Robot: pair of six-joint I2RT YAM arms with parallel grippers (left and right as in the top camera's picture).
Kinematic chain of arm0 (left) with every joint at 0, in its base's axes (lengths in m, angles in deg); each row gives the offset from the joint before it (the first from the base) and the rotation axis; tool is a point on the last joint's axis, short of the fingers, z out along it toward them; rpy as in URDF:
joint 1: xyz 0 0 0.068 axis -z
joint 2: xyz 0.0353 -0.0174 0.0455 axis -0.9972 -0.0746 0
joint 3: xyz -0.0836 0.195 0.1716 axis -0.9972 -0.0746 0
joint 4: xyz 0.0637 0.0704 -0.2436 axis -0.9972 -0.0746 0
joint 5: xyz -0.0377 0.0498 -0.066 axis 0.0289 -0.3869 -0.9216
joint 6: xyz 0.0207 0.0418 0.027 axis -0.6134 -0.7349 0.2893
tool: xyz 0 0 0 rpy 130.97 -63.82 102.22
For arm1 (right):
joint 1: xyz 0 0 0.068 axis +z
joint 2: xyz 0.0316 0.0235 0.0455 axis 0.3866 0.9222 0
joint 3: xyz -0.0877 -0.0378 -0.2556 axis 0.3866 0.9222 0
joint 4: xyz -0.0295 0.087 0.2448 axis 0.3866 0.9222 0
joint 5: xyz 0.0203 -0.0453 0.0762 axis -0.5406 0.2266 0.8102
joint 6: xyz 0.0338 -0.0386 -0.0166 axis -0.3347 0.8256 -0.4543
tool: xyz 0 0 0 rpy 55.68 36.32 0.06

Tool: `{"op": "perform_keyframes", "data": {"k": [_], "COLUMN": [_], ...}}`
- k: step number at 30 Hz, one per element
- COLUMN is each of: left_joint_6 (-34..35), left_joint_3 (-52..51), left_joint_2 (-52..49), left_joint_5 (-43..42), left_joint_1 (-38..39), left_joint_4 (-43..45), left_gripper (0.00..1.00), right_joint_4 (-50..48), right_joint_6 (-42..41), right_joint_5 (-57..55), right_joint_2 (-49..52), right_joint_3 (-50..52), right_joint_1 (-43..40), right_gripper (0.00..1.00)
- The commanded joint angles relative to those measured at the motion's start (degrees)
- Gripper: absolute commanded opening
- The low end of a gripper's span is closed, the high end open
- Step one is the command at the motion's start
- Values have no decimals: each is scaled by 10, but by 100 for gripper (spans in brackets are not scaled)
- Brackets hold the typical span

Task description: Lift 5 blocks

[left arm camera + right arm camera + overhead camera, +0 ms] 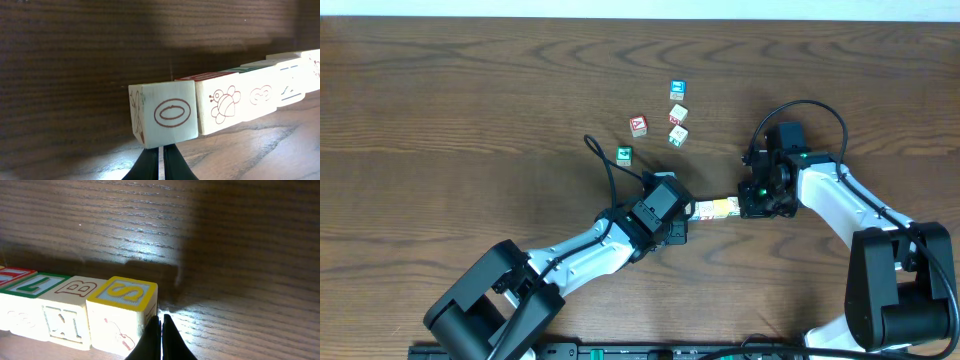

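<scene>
Left end effector [686, 213] and right end effector [747, 203], each with fingers together, sit at opposite ends of the blocks [717, 208] row.

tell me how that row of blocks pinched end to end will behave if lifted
The row of blocks is separate cubes, so it would likely buckle if the squeeze eases. Only narrow shut jaws meet each end, so the yellow block may twist. Faces look smooth, probably slippery.
</scene>
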Motion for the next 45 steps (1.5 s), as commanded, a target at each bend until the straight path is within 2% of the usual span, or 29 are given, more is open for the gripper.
{"op": "perform_keyframes", "data": {"k": [1, 29, 40, 45], "left_joint_6": [-3, 3, 3, 6], "left_joint_3": [-10, -10, -10, -10], "left_joint_2": [-7, -8, -7, 2], "left_joint_5": [3, -29, -31, -31], "left_joint_1": [0, 1, 27, 37], "left_joint_4": [2, 24, -25, -74], "left_gripper": [7, 7, 7, 7], "right_joint_4": [-2, -2, -1, -1], "right_joint_6": [9, 9, 9, 9], "right_joint_5": [7, 7, 7, 7], "right_joint_2": [1, 1, 1, 1], "right_joint_3": [2, 2, 2, 2], "right_joint_1": [6, 6, 6, 6], "right_gripper": [1, 1, 1, 1]}}
